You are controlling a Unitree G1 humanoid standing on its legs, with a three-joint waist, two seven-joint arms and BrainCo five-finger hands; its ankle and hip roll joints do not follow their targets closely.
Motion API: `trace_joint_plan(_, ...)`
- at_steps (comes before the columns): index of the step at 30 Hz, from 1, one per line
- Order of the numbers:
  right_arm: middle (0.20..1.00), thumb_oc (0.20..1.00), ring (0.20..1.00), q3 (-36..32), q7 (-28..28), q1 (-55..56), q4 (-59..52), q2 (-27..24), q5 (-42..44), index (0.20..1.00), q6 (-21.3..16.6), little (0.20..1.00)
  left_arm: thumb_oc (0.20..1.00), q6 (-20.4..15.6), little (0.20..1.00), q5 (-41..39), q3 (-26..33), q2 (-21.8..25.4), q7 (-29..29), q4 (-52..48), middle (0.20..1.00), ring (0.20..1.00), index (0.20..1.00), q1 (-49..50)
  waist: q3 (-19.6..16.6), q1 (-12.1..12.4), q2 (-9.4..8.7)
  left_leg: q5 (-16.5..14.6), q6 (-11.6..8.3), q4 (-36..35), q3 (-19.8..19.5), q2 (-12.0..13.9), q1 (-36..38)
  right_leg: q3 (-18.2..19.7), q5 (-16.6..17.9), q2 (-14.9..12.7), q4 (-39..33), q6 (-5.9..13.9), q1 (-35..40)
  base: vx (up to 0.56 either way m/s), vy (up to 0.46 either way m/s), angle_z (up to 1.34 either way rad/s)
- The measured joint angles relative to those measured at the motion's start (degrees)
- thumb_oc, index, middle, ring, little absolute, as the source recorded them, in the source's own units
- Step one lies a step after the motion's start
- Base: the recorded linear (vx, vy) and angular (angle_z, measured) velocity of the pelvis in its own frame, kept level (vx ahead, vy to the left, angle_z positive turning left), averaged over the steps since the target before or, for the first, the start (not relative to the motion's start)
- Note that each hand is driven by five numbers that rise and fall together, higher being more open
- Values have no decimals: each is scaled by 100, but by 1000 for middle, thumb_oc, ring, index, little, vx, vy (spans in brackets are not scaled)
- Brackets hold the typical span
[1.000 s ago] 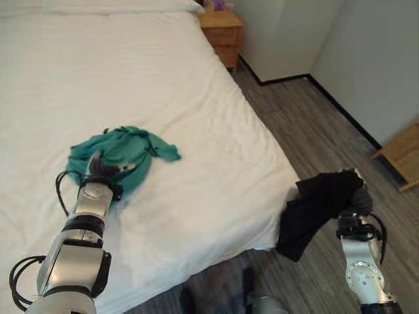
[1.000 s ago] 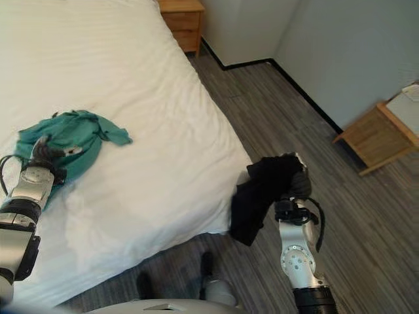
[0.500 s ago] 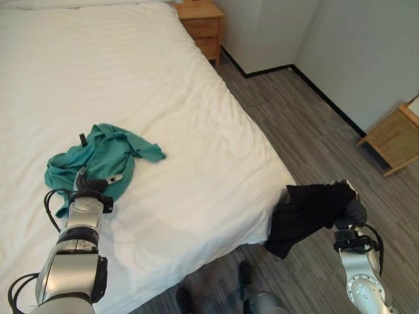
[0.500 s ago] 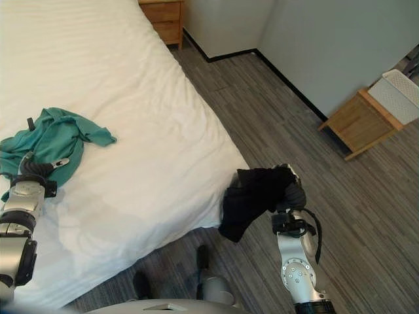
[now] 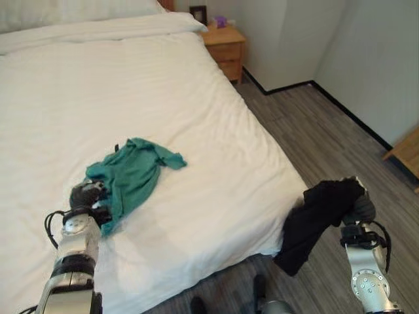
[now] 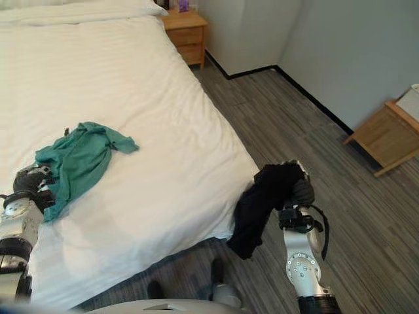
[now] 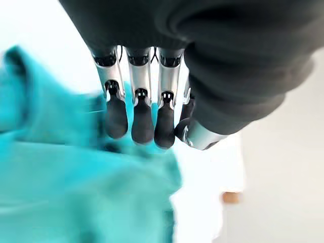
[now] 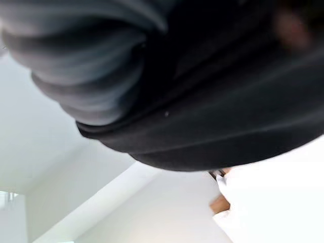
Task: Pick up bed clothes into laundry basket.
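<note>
A teal garment (image 5: 131,180) lies crumpled on the white bed (image 5: 196,124). My left hand (image 5: 85,196) rests at the garment's near-left edge. Its fingers (image 7: 143,119) are curled down against the thumb (image 7: 195,135), with teal cloth (image 7: 76,187) bunched at their tips. My right hand (image 6: 301,193) is off the bed's right side, over the floor, shut on a black garment (image 6: 262,203). That garment hangs down from the hand beside the bed's corner, and its dark folds (image 8: 217,101) cover the hand.
A wooden nightstand (image 5: 226,46) stands by the head of the bed, with pillows (image 5: 98,26) along the top. A low wooden stand (image 6: 389,137) sits by the right wall with something white (image 6: 414,98) on it. Grey plank floor (image 6: 294,124) runs between bed and wall.
The camera has shifted. My left hand's fingers, stretched out over the teal garment before, have curled shut at its edge. The right hand still holds the black garment.
</note>
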Motion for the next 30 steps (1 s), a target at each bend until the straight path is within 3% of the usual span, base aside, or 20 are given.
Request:
trace_joint_plan(8,200,200,200,-134,-165,-74,11,7,-318,200,92,200,200,-300,200,-221,304,-3,240,-1265,200,200,200,497,-165,121,261,6,8,0,-102,-7,98,-118,24,-13,0,-34,171,-10,-2,8)
trace_joint_plan(17,200,200,200,-280,-237,-76,15,7,-419,200,94,200,200,-390,200,-159,302,-50,331,-1928,200,200,200,672,-261,93,327,9,14,0,-174,-15,165,-145,-27,-20,0,-14,257,-1,-1,1)
trace_joint_plan(18,200,200,200,-276,-237,-76,24,7,-419,200,94,200,1000,-390,1000,-100,253,-50,331,-1928,1000,1000,1000,673,-285,92,350,9,13,-1,-174,-15,167,-144,-27,-20,0,-14,258,0,0,0)
trace_joint_plan(20,200,200,200,-274,-236,-68,38,7,-419,200,94,200,1000,-374,1000,91,229,-9,325,-1902,1000,1000,1000,673,-289,88,359,14,18,0,-172,-16,168,-140,-22,-16,0,-20,256,0,0,0)
trace_joint_plan(25,200,200,200,-274,-217,12,97,-5,-417,200,106,200,1000,14,1000,1702,-417,878,154,-1066,1000,1000,1000,419,-296,79,349,18,23,0,-175,-20,166,-141,-4,-19,-1,-44,255,-1,5,1)
trace_joint_plan(27,200,200,200,-304,-206,168,86,-42,-412,200,119,200,1000,168,1000,2622,-1601,1236,103,303,1000,1000,1000,-550,-315,104,302,14,1,0,-245,-26,117,-235,-17,-34,0,-28,262,-36,23,16)
trace_joint_plan(30,200,200,200,-301,-200,138,147,-117,-396,200,84,200,1000,301,1000,3434,-2342,1311,61,864,1000,1000,1000,-1200,-322,95,166,64,12,0,-266,-47,-23,-264,26,-35,1,-65,142,-53,4,7)
